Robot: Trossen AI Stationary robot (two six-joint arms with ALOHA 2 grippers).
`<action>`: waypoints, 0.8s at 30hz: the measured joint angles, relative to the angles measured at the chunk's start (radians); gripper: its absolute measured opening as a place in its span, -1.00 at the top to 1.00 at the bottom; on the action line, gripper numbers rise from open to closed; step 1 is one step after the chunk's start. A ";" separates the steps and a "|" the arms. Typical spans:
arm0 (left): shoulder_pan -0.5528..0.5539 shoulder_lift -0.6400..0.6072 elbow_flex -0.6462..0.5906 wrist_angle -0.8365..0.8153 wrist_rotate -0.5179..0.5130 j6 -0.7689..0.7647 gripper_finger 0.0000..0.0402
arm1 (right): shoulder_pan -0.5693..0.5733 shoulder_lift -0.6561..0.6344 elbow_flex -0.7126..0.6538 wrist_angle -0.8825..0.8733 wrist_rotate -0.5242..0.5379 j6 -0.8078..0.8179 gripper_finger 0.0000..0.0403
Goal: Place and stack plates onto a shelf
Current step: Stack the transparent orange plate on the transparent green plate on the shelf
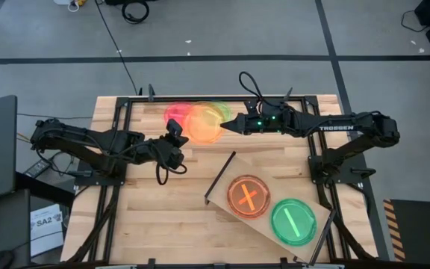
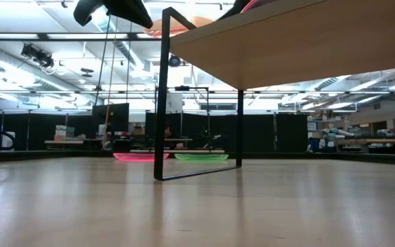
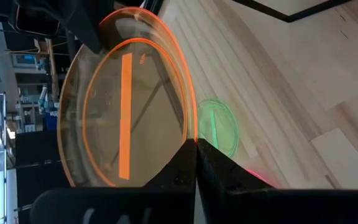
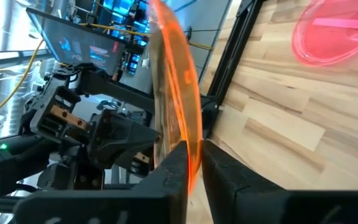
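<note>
While both arms meet at the far side of the bench (image 1: 140, 224), the orange plate (image 1: 204, 123) is held roughly flat between them; the right gripper (image 4: 194, 163) jaws are clamped on its rim, and the left gripper (image 3: 196, 163) jaws appear closed on it too. Uneven release or opposed pulling could drop or crack it. It is translucent neon orange with a bright streak. The shelf (image 1: 222, 205), near the right arm, carries an orange and a green plate.

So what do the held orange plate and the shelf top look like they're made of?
Orange plate: likely translucent plastic with a glossy finish; the room shows through it and its rim glows. Shelf: top looks like light wood with a matte finish, on thin black legs, probably metal.
</note>
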 joint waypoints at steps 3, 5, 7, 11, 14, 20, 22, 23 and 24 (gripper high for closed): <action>0.000 0.000 0.000 0.001 0.000 0.000 0.94 | 0.000 0.000 0.000 -0.002 0.002 -0.020 0.82; 0.000 0.000 0.000 0.001 0.000 0.000 0.94 | 0.000 0.000 0.000 -0.005 0.004 -0.025 0.86; 0.000 0.000 0.000 0.001 0.000 0.000 0.94 | 0.000 0.000 0.000 -0.006 0.006 -0.025 0.88; 0.000 0.000 0.000 0.001 0.000 0.000 0.94 | 0.000 0.000 0.000 -0.006 0.006 -0.025 0.89; 0.000 0.000 0.000 0.002 0.000 -0.001 0.93 | 0.000 0.000 0.000 -0.005 0.006 -0.025 0.89; 0.000 0.000 0.000 0.011 0.001 -0.006 0.80 | 0.000 0.000 0.000 0.000 0.002 -0.034 0.90; 0.000 0.000 0.000 0.020 0.001 -0.006 0.71 | 0.000 0.000 0.000 0.000 0.000 -0.043 0.90; 0.000 0.000 0.000 0.028 0.001 -0.006 0.66 | 0.000 0.000 0.000 0.000 0.000 -0.048 0.91; 0.000 0.000 0.000 0.036 0.001 -0.005 0.61 | 0.000 0.000 0.000 0.000 0.000 -0.050 0.92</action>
